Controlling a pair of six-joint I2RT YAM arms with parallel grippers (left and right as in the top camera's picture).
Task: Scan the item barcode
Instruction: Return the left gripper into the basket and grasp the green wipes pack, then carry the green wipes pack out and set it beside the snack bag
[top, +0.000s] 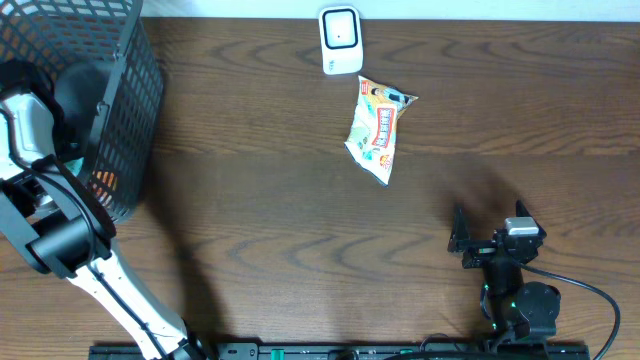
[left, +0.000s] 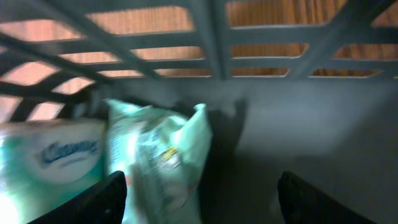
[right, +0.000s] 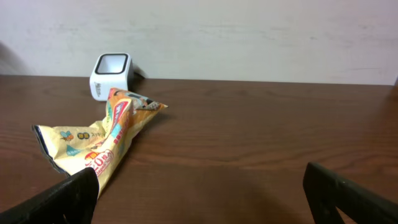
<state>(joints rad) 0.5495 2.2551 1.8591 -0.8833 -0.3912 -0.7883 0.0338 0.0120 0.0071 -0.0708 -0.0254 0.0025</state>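
Overhead, a yellow-and-orange crinkled film snack bag (top: 376, 130) is seen lying flat on the dark wood-grain desk (top: 250, 230), just at five o'clock of the white box-shaped barcode scanner (top: 340, 40). The right pincer (right: 208, 199) is spread wide and empty at the desk's five o'clock, well apart from the bag. The left pincer (left: 202, 199) is likewise spread, pinching nothing, inside the black mesh basket (top: 130, 100) at ten o'clock, over a pale green soft packet (left: 161, 155) beside a white tissue pack (left: 50, 155). Both bags are judged light, limp and slippery. A hold across a sealed end is advised, so that the printed face is left uncovered.
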